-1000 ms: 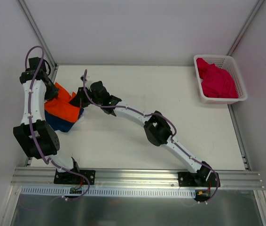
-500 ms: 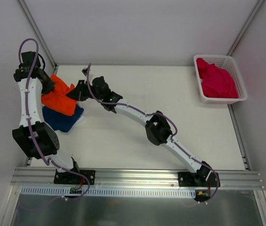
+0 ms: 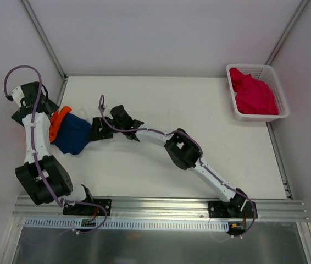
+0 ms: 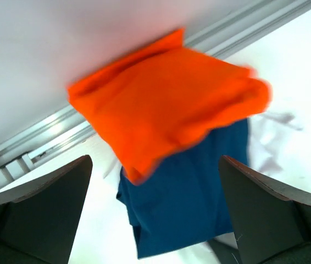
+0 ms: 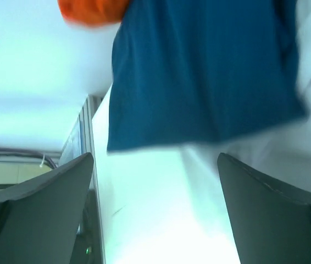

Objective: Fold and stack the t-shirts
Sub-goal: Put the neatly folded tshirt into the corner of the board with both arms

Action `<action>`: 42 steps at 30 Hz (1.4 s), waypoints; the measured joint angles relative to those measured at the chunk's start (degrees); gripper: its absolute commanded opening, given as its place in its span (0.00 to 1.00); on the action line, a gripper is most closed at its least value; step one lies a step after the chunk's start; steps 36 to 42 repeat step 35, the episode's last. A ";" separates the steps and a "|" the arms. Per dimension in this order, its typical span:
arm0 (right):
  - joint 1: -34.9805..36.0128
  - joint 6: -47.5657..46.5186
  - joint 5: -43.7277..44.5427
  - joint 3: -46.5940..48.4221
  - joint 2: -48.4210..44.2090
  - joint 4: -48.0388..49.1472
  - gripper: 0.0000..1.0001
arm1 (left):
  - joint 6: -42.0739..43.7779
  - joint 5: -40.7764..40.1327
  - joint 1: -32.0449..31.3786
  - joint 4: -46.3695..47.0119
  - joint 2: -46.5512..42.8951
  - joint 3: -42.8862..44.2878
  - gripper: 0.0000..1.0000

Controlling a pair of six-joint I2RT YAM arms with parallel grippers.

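Looking from above, you see the orange t-shirt (image 3: 60,117) bunched over the left edge of the navy t-shirt (image 3: 74,133), both on the surface (image 3: 199,99) beside its left rail. Your left fingers (image 4: 40,214) are spread wide and grasp nothing, with the orange cloth just beyond them. Your right fingers (image 5: 34,209) are likewise released, facing the navy cloth from its right side. The pink t-shirt (image 3: 253,94) lies crumpled in the white basket (image 3: 281,104) at the far right corner.

A white mesh basket (image 3: 259,117) sits at the far right corner of the pale table (image 3: 188,99); an aluminium rail (image 3: 161,204) lines the table's near edge.
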 measured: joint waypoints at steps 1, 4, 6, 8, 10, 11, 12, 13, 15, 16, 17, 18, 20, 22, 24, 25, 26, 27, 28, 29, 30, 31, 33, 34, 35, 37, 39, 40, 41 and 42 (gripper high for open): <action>0.09 -0.83 -0.07 -3.78 -2.45 -0.28 0.99 | -0.11 0.26 -0.11 0.15 -2.10 -0.02 0.99; 0.42 -3.06 -0.28 -12.48 -8.61 -2.12 0.99 | -0.15 2.25 -0.37 1.07 -10.56 -0.02 0.99; 0.63 -4.28 -0.46 -15.30 -11.26 -2.95 0.99 | -0.13 4.48 -0.35 1.27 -16.48 -0.02 0.99; 0.74 -5.27 -0.46 -17.92 -14.05 -2.93 0.99 | -0.11 6.91 -0.35 1.25 -22.12 -0.02 0.99; 0.79 -6.01 -0.39 -20.44 -16.94 -2.89 0.99 | 0.00 8.61 -0.35 1.11 -25.77 -0.02 0.99; 0.79 -6.32 -0.39 -21.31 -18.38 -2.78 0.99 | 0.11 9.55 -0.37 1.09 -27.58 0.00 0.99; 0.85 -6.49 -0.42 -21.51 -19.21 -2.54 1.00 | 0.15 9.81 -0.39 1.03 -28.35 0.02 0.99; 0.87 -6.62 -0.44 -21.55 -19.89 -2.23 1.00 | 0.22 10.32 -0.39 0.83 -28.83 0.13 0.99; 0.90 -6.88 -0.42 -21.55 -20.76 -1.64 1.00 | 0.31 11.26 -0.39 0.44 -28.59 0.20 0.99; 0.92 -6.99 -0.42 -21.55 -21.09 -1.53 0.99 | 0.33 11.80 -0.39 0.02 -28.11 0.20 0.99; 0.94 -7.08 -0.39 -21.55 -21.27 -1.42 0.99 | 0.33 12.44 -0.39 -0.37 -27.47 0.20 0.99; 0.94 -7.23 -0.31 -21.68 -21.38 -1.29 0.99 | 0.35 12.90 -0.39 -0.63 -26.64 0.17 0.99; 0.98 -8.50 0.59 -23.65 -22.36 -1.40 0.99 | 0.35 14.45 -0.39 -1.18 -25.38 -0.17 0.99; 0.98 -11.06 3.65 -27.08 -24.63 -3.74 0.99 | 0.33 16.94 -0.42 -1.57 -25.40 -1.31 0.99; 0.98 -14.86 8.11 -29.24 -27.47 -9.88 1.00 | 0.33 19.45 -0.81 -1.79 -26.08 -2.19 0.99; 0.98 -17.44 12.02 -29.64 -29.35 -14.34 1.00 | 0.33 21.49 -1.18 -1.88 -26.71 -2.64 0.99; 0.94 -19.15 14.69 -29.68 -30.69 -17.09 0.99 | 0.33 23.34 -1.42 -1.86 -27.36 -3.02 0.99; 0.92 -21.22 18.82 -29.70 -32.63 -20.59 1.00 | 0.31 25.27 -2.78 -1.79 -28.09 -3.45 0.99; 0.94 -22.82 22.82 -29.99 -34.86 -23.82 0.99 | 0.31 26.58 -3.82 -1.77 -28.70 -3.82 0.99; 0.96 -24.41 26.77 -30.91 -37.77 -26.40 0.99 | 0.28 28.28 -6.03 -1.70 -29.77 -4.55 0.99; 1.01 -25.81 30.75 -32.20 -41.00 -29.16 1.00 | 0.22 29.29 -8.24 -1.57 -30.69 -5.35 0.99; 1.18 -27.08 35.39 -34.29 -44.65 -30.82 1.00 | 0.15 29.16 -10.56 -1.27 -31.61 -6.29 0.99; 2.16 -29.09 44.81 -40.59 -53.37 -33.07 0.99 | -0.28 29.18 -16.72 -0.85 -34.25 -9.16 0.99; 3.13 -29.97 49.81 -44.00 -57.81 -34.38 0.99 | -0.66 29.07 -19.89 -0.44 -35.80 -10.95 0.99; 4.35 -30.51 54.01 -47.04 -61.83 -35.56 1.00 | -1.14 28.81 -22.60 -0.44 -37.07 -12.50 0.99; 4.35 -30.51 54.01 -47.04 -61.83 -35.56 1.00 | -1.14 28.81 -22.60 -0.44 -37.07 -12.50 0.99; 4.35 -30.51 54.01 -47.04 -61.83 -35.56 1.00 | -1.14 28.81 -22.60 -0.44 -37.07 -12.50 0.99; 4.35 -30.51 54.01 -47.04 -61.83 -35.56 1.00 | -1.14 28.81 -22.60 -0.44 -37.07 -12.50 0.99; 4.35 -30.51 54.01 -47.04 -61.83 -35.56 1.00 | -1.14 28.81 -22.60 -0.44 -37.07 -12.50 0.99; 4.35 -30.51 54.01 -47.04 -61.83 -35.56 1.00 | -1.14 28.81 -22.60 -0.44 -37.07 -12.50 0.99</action>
